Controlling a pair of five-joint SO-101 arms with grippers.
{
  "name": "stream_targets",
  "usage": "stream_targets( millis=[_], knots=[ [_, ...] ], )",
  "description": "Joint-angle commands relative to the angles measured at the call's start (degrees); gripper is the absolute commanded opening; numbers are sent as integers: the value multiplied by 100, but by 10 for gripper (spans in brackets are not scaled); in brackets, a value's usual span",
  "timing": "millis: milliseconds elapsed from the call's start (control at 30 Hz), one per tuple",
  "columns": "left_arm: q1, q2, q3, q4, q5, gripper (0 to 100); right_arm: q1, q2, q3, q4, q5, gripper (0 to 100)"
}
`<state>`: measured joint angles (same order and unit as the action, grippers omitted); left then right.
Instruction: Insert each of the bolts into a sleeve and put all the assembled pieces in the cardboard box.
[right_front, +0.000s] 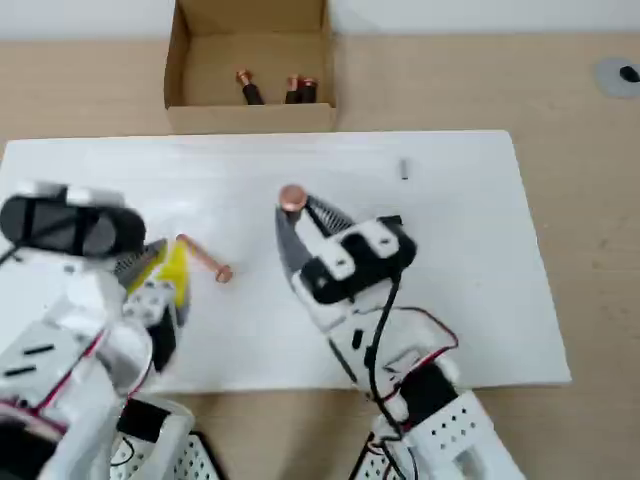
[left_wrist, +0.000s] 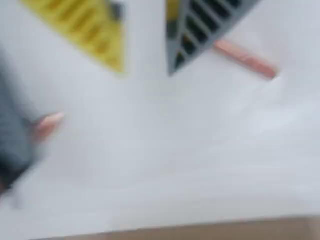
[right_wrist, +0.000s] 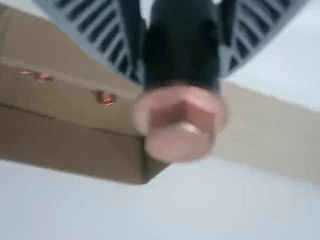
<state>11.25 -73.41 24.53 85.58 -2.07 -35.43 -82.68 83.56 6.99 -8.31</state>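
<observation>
— Copper hex head (right_wrist: 180, 122), black sleeve (right_wrist: 182, 50) behind it, and the right arm's fingers (right_wrist: 85, 25) clamped on the sleeve. Why grip it there?

— My guess is that squeezing the sleeve keeps the bolt seated. The head also points ahead at the cardboard box (right_front: 250, 118), ready for a drop.

— Is it over the box?

— Not yet. In the high view it hangs above the white sheet (right_front: 450, 300), short of the box's front wall.

— And inside the box?

— Assembled pieces (right_front: 298, 90) lie on its floor near that wall. There are at least two, but I can't count them surely.

— What about the left arm's fingers (left_wrist: 80, 25)?

— They are apart and hold nothing, one yellow and one grey and ribbed. A loose bolt (right_front: 205, 258) lies flat on the sheet with one end right at the grey tip. I can't tell whether it touches.

— Why would that arm sit there?

— It is probably placed to take that bolt, which has no sleeve on it. A small dark piece (right_front: 404, 168) lies well apart, towards the sheet's far edge. It may be a sleeve, but it's too small to tell.

— And beyond the sheet?

— The wooden bench (right_front: 590, 150) carries both sheet and box. The box stands just beside the sheet's far edge, within easy reach of the right arm, I'd say.
</observation>
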Motion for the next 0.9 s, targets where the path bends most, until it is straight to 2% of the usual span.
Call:
stream_targets(
  millis=[0,267,467,633,867],
  knots=[
    [-501,180,-202,44,44,8,286,1033,-1349,-141,-53,9],
    [-1442,-347,-158,53,44,9,505,3741,-3538,-149,-53,9],
    [-2022,-1305,545,53,-18,10,629,5684,-5138,-149,-53,9],
    [-2092,-2070,1143,44,-378,10,787,7451,-6651,-149,-53,9],
    [-2084,-2703,1257,53,-396,10,1156,9974,-8840,-132,-53,9]
  ],
)
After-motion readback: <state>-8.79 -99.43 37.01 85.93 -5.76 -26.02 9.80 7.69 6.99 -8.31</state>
